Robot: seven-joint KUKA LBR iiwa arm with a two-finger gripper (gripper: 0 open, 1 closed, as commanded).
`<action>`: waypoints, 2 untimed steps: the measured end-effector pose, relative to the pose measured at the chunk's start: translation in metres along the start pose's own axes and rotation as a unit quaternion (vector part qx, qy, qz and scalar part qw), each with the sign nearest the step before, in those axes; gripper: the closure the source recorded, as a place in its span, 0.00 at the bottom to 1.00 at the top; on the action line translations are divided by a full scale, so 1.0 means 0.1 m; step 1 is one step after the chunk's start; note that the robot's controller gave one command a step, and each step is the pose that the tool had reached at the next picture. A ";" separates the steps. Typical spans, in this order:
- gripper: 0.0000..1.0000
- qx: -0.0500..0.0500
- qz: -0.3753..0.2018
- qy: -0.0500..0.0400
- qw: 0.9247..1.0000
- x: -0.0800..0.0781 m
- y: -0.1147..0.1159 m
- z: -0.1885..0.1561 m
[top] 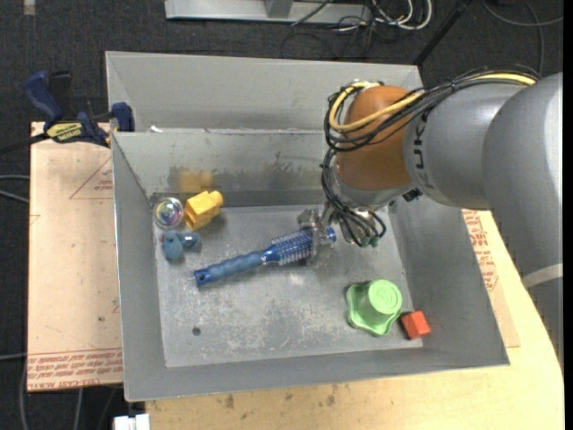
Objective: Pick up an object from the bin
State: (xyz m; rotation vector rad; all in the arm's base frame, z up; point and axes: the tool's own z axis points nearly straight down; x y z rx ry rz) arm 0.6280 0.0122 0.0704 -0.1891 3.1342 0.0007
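Gripper [315,233] sits at the bristle end of a blue brush [255,261] lying slantwise mid-bin. Can't tell if it's open or closed. Green cap [374,305] and orange block [414,324] lie lower right.

The grey bin [269,330] before me holds a blue brush [260,260], yellow block [203,209], shiny ball [167,211], small blue piece [175,246], green cap [373,307] and orange block [414,324].

One each: brush [260,260], ball [167,211], cap [374,306], yellow toy [202,208], blue toy [175,245], block [414,324]
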 end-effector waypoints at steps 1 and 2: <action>1.00 0.001 -0.036 -0.004 0.999 0.17 0.10 -1.29; 1.00 0.001 -0.189 -0.003 0.982 0.18 0.04 -1.98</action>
